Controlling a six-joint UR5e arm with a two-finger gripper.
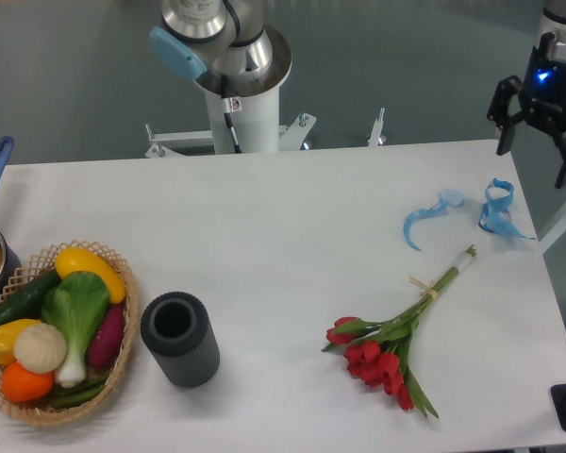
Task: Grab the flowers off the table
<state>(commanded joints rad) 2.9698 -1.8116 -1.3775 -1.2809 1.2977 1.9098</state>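
Red heads, green stems: the flowers (396, 342), a small tulip bunch lying flat on the white surface (283, 226), right of centre and toward the near edge.
Lie: blooms point to the near left, stems run up and to the right, ending close to the right edge.
Binding: a tan band (423, 288) cinches the stems partway along.
Handling, my judgement: light, soft, easily crushed at the petals and leaves; the stems look slim and likely to slip or bend if squeezed hard.
Hold point, my judgement: across the bundled stems at or just beside the band, where they are gathered tightest; not the heads.
My tool (540, 113): hangs off the far right corner, above the surface, fingers spread, pinching nothing.
Neighbours: two curly blue ribbons (467, 215) lie between my tool and the stem tips, near but apart from them.
Further off: a dark ribbed cylinder (180, 338) and a basket of vegetables (57, 335), well apart to the left.
Open room: bare surface around the stems on both sides; a descent from above looks unobstructed.
Edge caution: stem tips and the right edge are close; I would keep the fingers inboard.
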